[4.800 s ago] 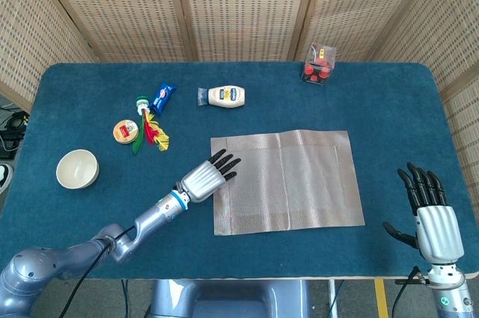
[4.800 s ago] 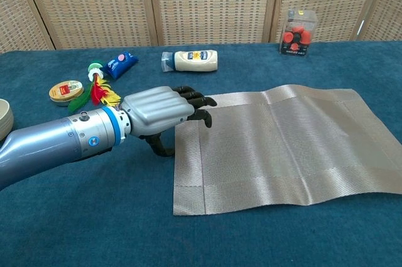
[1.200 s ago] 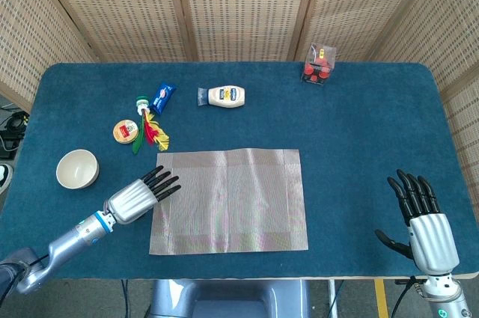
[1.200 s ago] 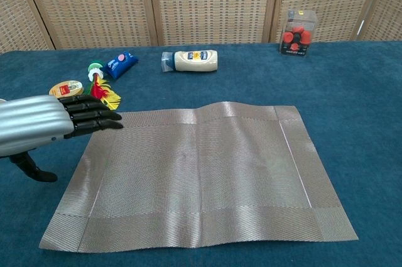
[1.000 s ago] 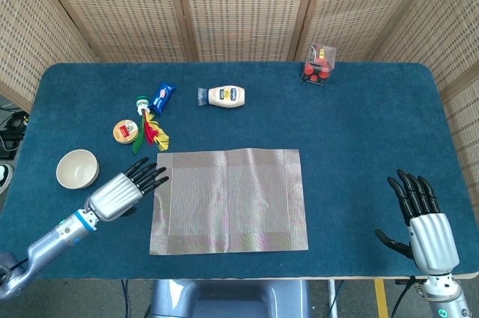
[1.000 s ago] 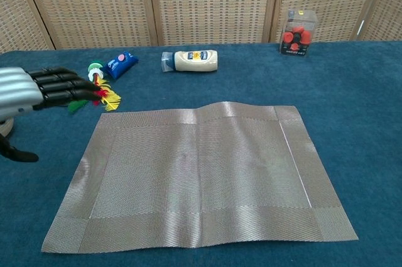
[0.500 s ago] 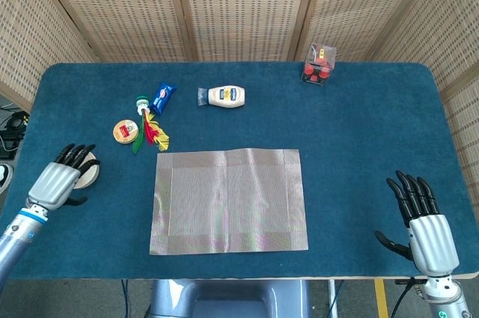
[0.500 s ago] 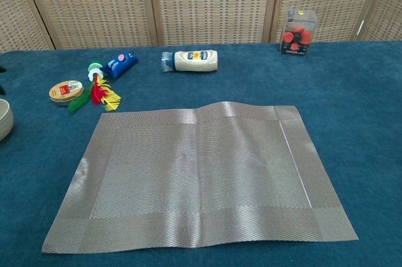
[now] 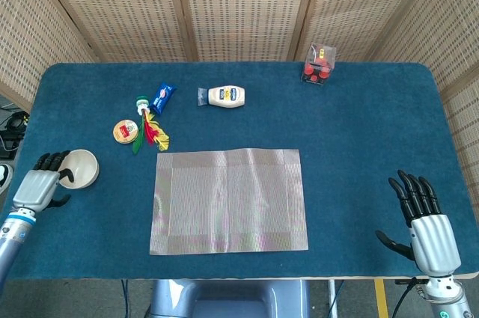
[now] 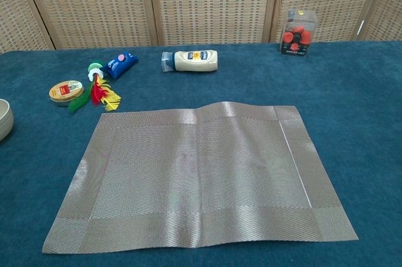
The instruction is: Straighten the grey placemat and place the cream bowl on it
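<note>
The grey placemat (image 9: 228, 200) lies flat and square to the table's front edge, left of centre; the chest view shows the placemat (image 10: 195, 176) with a slight ripple at its far edge. The cream bowl (image 9: 81, 168) stands upright on the blue cloth to the mat's left, only its rim (image 10: 3, 119) showing in the chest view. My left hand (image 9: 35, 184) is just left of the bowl, its dark fingers (image 9: 49, 159) spread and reaching the bowl's left rim. My right hand (image 9: 427, 222) hangs above the front right corner, fingers apart and empty.
At the back stand a mayonnaise bottle (image 9: 224, 96) and a clear box of red pieces (image 9: 319, 63). A blue packet (image 9: 162, 97), a round tin (image 9: 126, 132) and a feathered toy (image 9: 152, 132) lie behind the bowl and mat. A woven screen backs the table.
My left hand dragged the mat leftward and nearer, let it go, then swung left over the bowl to its left side. The right hand has stayed put.
</note>
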Robot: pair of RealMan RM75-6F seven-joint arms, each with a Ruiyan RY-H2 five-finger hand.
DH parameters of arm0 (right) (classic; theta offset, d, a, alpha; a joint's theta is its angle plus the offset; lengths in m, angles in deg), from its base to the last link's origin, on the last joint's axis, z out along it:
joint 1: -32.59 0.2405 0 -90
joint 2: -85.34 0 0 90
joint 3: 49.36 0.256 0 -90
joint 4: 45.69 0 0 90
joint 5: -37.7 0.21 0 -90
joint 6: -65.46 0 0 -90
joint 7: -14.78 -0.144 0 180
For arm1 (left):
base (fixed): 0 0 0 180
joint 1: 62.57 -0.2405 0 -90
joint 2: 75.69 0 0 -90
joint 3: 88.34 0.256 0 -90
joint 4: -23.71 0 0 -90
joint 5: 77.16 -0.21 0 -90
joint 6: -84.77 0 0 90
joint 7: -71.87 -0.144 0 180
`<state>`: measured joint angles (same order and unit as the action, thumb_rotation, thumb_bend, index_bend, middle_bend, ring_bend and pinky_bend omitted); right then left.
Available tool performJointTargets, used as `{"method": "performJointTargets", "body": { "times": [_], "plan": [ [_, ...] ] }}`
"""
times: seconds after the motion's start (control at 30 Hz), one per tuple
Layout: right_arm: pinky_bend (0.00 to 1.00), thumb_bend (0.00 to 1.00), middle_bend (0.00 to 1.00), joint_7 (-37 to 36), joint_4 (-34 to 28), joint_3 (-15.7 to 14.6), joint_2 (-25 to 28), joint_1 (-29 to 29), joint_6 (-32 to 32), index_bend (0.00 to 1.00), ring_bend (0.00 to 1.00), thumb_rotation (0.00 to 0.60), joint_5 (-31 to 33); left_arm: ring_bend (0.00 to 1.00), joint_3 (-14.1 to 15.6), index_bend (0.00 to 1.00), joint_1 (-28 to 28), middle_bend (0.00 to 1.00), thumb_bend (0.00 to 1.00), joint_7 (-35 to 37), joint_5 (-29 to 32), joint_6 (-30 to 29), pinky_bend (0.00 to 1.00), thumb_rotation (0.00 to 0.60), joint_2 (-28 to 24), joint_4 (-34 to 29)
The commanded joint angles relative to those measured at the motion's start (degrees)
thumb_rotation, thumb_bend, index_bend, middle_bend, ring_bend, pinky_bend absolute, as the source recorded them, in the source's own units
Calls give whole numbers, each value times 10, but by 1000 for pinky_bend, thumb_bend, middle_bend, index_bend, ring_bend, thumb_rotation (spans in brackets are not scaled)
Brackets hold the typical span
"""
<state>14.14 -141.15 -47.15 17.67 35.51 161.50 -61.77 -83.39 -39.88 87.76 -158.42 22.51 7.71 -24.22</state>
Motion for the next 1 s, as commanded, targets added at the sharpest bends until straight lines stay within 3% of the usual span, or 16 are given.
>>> {"method": "performJointTargets", "body": {
  "times": [0.03,0.13,0.3,0.6,0.73,0.87,1.0],
  "plan": [
    [0,0,0,0,0,0,0,0,0,61,0,600,0,0,-10,447,-1,0,296,15,5,18,0,600,16,26],
    [0,0,0,0,0,0,0,0,0,61,0,600,1,0,-12,483,0,0,350,19,5,27,0,600,22,38],
    [0,0,0,0,0,0,-1,0,-2,61,0,600,0,0,-16,630,1,0,477,30,0,36,0,600,30,56],
    [0,0,0,-1,0,-1,-1,0,-2,61,0,600,0,0,-26,702,-1,0,496,45,-26,-18,0,600,14,39],
    [0,0,0,-3,-1,0,1,-1,-1,61,0,600,0,0,-33,710,4,0,497,29,-49,-64,0,600,-10,-8],
    [0,0,0,-6,-3,1,2,-2,1,61,0,600,1,0,-43,723,28,0,497,-15,-85,-106,0,600,-51,-110],
    [0,0,0,-6,-2,2,3,-2,0,64,0,600,2,0,-58,734,66,0,496,-82,-113,-97,0,600,-80,-237]
  ]
}}
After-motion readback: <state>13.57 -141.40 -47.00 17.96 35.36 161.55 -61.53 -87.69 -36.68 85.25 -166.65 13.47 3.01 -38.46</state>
